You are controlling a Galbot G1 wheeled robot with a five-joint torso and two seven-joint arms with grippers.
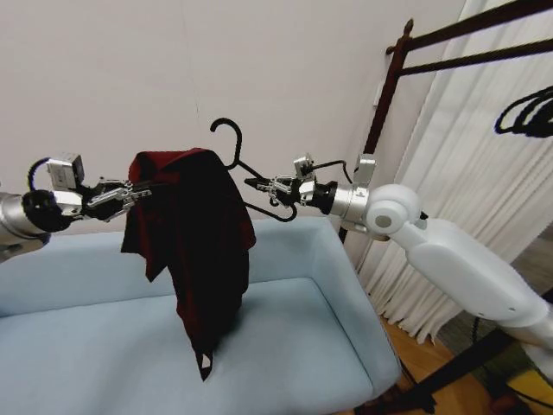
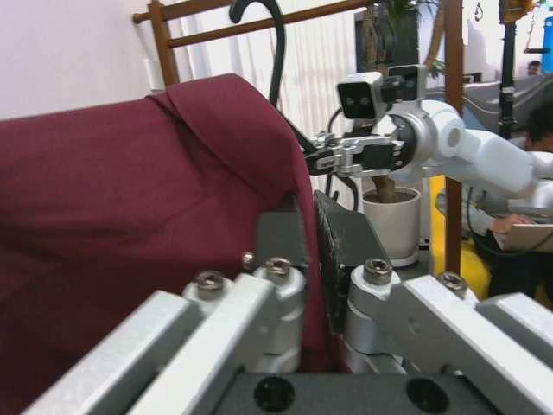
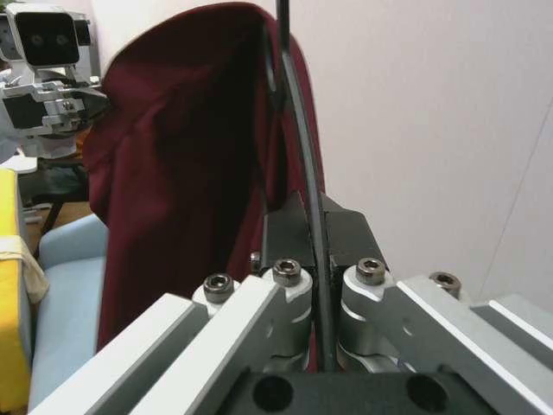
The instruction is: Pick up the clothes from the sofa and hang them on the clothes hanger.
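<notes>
Above the sofa [image 1: 104, 346], the left gripper [image 1: 138, 192] has its jaws closed on the shirt [image 1: 203, 233]. The right gripper [image 1: 259, 184] has its jaws clamped on the hanger [image 1: 226, 130].

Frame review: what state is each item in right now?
dark red garment: clear of the sofa, draped over one end of the hanger.
black hanger: held in the air, not on the rack.
left gripper: shut on the garment.
right gripper: shut on the hanger's bare arm.

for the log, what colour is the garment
The garment is dark red; left wrist view best.
</notes>
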